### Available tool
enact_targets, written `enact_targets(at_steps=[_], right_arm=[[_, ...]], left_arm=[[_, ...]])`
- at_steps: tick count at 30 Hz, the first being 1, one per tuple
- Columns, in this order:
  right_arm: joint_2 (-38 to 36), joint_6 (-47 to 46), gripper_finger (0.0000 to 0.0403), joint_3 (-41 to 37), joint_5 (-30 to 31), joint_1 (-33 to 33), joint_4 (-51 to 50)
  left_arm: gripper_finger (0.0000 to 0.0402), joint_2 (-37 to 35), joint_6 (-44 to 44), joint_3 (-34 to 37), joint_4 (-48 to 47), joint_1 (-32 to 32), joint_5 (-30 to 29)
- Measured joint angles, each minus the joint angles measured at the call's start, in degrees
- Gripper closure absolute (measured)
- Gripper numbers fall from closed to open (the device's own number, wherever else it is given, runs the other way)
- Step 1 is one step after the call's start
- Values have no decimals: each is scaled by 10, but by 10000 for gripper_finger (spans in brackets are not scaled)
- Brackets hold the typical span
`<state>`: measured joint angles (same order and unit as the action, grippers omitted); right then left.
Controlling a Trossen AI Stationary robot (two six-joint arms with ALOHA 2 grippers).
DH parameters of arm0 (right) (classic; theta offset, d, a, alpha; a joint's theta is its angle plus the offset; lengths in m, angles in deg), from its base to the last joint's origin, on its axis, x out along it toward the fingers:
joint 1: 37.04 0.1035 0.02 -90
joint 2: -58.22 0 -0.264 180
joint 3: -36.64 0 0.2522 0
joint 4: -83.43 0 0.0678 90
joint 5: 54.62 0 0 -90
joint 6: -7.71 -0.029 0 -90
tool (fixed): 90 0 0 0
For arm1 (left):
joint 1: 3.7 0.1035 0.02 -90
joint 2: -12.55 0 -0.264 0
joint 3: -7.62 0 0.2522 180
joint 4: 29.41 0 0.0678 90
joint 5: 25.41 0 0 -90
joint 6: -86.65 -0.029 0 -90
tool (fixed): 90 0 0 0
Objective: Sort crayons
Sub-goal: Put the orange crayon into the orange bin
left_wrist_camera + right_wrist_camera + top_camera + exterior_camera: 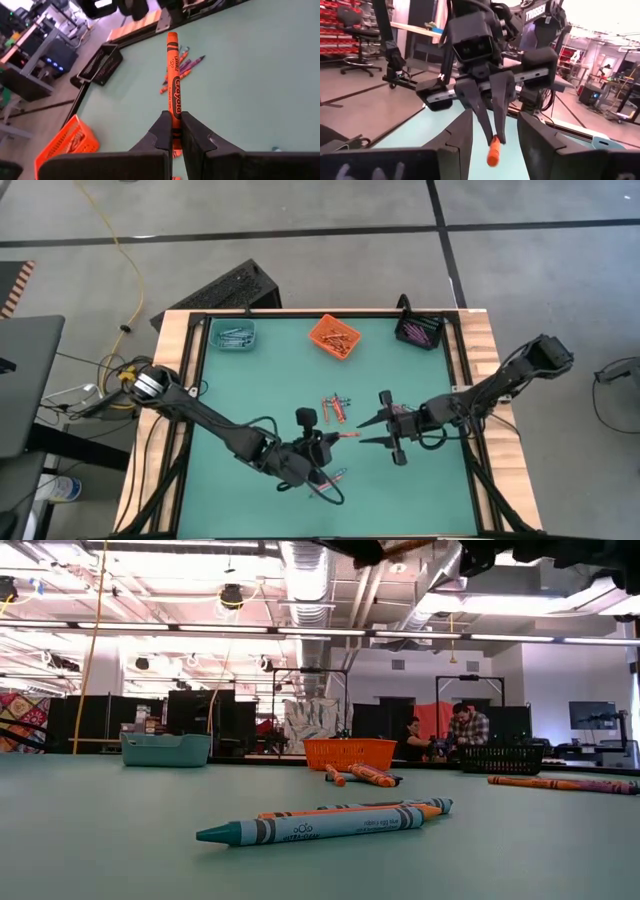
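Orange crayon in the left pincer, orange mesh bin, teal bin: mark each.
Orange wax crayon (173, 80), left wrist view, on its paper label above the left pincer.
Orange mesh plastic bin (334, 336), high view, on its rim.
Teal plastic bin (165, 749), low view, on its front wall.

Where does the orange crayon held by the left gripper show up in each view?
High view: orange crayon at table centre, sticking out of the left gripper toward the open right gripper.
Low view: not in it for certain.
Left wrist view: crayon upright between the fingers.
Right wrist view: its tip below the left gripper.
Shared landmark: orange bin; not in the right wrist view.
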<state>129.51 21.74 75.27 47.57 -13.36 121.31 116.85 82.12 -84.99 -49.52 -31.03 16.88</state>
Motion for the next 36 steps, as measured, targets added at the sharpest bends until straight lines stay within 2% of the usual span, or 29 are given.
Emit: enact_targets(at_steps=[14, 22, 36], right_arm=[[0, 37, 250, 0, -2, 11, 40], [0, 73, 253, 2, -5, 18, 81], [39, 131, 301, 61, -5, 42, 80]], left_arm=[[398, -27, -66, 0, 82, -6, 25], [398, -27, -99, 0, 151, 7, 77], [398, -27, -149, 0, 228, 22, 145]])
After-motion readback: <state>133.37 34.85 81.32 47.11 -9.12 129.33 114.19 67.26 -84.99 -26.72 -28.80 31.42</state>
